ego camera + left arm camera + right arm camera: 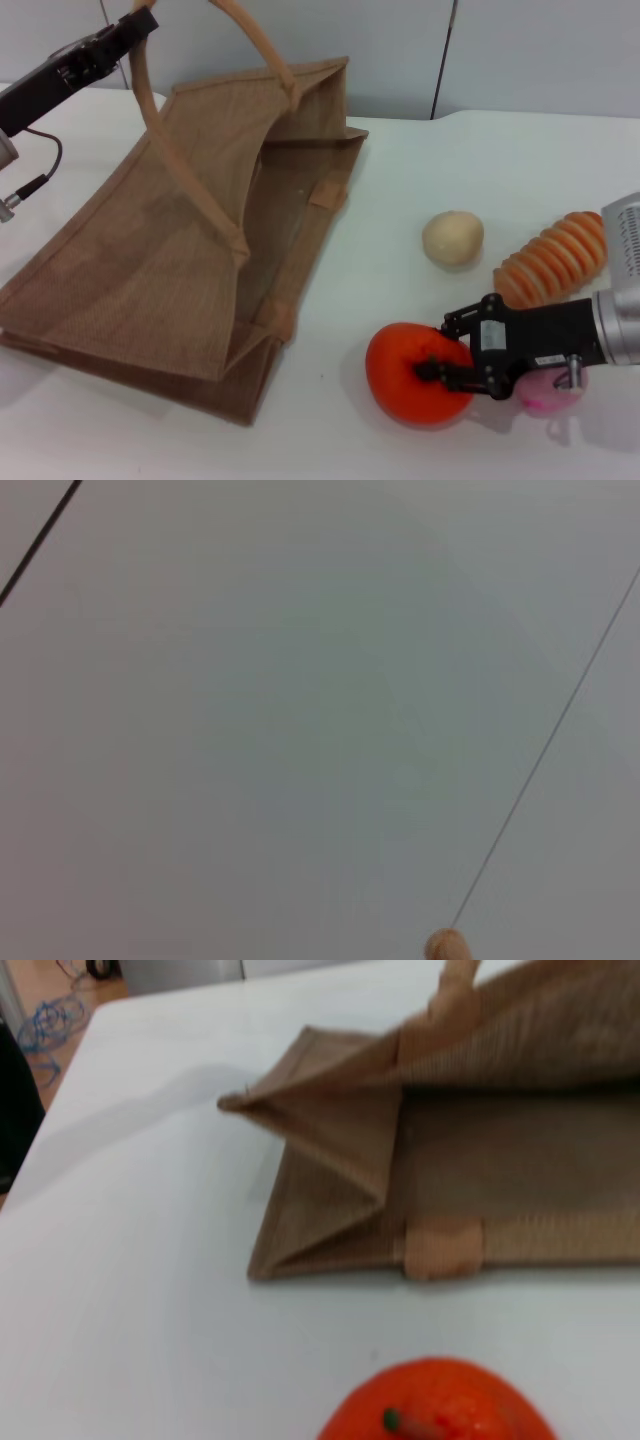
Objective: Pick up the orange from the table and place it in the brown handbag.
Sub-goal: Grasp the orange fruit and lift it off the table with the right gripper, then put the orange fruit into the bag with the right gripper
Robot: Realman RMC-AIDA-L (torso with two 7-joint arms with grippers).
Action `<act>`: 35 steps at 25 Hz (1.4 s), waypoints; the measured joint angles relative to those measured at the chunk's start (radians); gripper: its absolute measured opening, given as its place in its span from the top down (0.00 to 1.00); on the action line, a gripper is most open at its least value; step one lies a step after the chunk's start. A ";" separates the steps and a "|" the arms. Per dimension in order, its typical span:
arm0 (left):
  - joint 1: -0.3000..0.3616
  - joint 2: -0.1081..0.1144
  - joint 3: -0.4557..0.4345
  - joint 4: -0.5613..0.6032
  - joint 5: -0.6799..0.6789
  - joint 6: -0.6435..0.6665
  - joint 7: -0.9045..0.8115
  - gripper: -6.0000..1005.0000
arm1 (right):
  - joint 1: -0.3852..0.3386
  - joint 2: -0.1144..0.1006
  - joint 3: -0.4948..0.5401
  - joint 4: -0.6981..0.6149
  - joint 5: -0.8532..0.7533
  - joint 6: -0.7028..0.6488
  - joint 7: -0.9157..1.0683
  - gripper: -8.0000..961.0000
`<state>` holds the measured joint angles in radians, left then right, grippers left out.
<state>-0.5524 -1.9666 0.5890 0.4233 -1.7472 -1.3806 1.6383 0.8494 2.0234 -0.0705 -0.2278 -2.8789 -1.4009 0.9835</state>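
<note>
Nowhere legible writing: orange (415,378), handbag (190,260).

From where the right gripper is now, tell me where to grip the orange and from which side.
Grip the orange across its widest middle, coming from the robot's right, where the right gripper already sits at it. It is round and squat, its stem on top, and the bag lies opposite.

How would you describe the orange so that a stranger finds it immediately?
Start at the brown handbag on the white table; the orange lies beyond its open mouth, at the right claw. It is round, bright red-orange and the largest fruit, unlike the ribbed bread nearby.
</note>
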 joint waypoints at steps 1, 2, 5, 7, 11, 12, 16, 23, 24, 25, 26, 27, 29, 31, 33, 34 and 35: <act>0.000 0.000 0.000 0.000 0.000 0.000 0.000 0.87 | 0.000 0.000 0.005 -0.002 0.010 -0.007 -0.010 0.56; 0.000 0.000 0.000 0.000 0.000 0.000 0.000 0.87 | -0.001 0.000 0.007 -0.005 0.020 -0.014 -0.018 0.56; 0.000 0.000 0.000 -0.005 0.001 0.001 0.000 0.87 | -0.005 -0.001 0.009 -0.010 0.069 -0.026 -0.042 0.60; -0.001 0.000 0.000 -0.008 0.002 0.002 0.000 0.87 | -0.007 -0.002 0.009 -0.016 0.097 -0.032 -0.052 0.62; -0.002 0.001 0.000 -0.008 0.003 0.004 0.000 0.87 | -0.010 -0.002 0.009 -0.042 0.146 -0.075 -0.074 0.67; -0.002 0.001 0.000 -0.008 0.003 0.004 0.000 0.87 | -0.011 -0.002 0.009 -0.046 0.159 -0.086 -0.078 0.68; -0.004 0.001 0.000 -0.008 0.007 0.002 0.000 0.87 | -0.011 -0.002 0.009 -0.048 0.203 -0.093 -0.086 0.71; -0.025 -0.001 0.014 -0.009 0.015 -0.019 -0.008 0.87 | 0.005 -0.001 0.009 -0.044 0.284 -0.089 -0.097 0.76; -0.029 -0.003 0.015 -0.009 0.017 -0.027 -0.008 0.87 | 0.012 0.000 0.009 -0.041 0.298 -0.086 -0.098 0.76; -0.033 -0.004 0.015 -0.009 0.020 -0.033 -0.008 0.87 | 0.027 0.000 0.009 -0.037 0.316 -0.082 -0.098 0.77; -0.039 -0.005 0.015 -0.009 0.024 -0.042 -0.008 0.87 | 0.036 0.000 0.009 -0.032 0.321 -0.081 -0.098 0.78; -0.042 -0.006 0.015 -0.009 0.027 -0.045 -0.009 0.87 | 0.036 0.000 0.009 -0.032 0.321 -0.081 -0.098 0.78; -0.054 -0.008 0.018 -0.009 0.035 -0.056 -0.011 0.87 | 0.057 0.002 0.009 -0.019 0.325 -0.074 -0.098 0.79; -0.063 -0.010 0.023 -0.011 0.041 -0.064 -0.014 0.87 | 0.084 0.003 0.005 0.005 0.326 -0.045 -0.099 0.80; -0.077 -0.010 0.027 -0.023 0.047 -0.076 -0.015 0.87 | 0.113 0.003 0.001 0.043 0.324 0.011 -0.104 0.81; -0.084 -0.010 0.027 -0.028 0.049 -0.083 -0.015 0.87 | 0.130 0.003 -0.002 0.068 0.319 0.047 -0.110 0.83; -0.093 -0.010 0.027 -0.034 0.054 -0.092 -0.016 0.87 | 0.143 0.003 -0.005 0.087 0.317 0.077 -0.116 0.84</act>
<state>-0.6453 -1.9766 0.6155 0.3896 -1.6933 -1.4723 1.6228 0.9924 2.0267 -0.0758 -0.1406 -2.5621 -1.3243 0.8673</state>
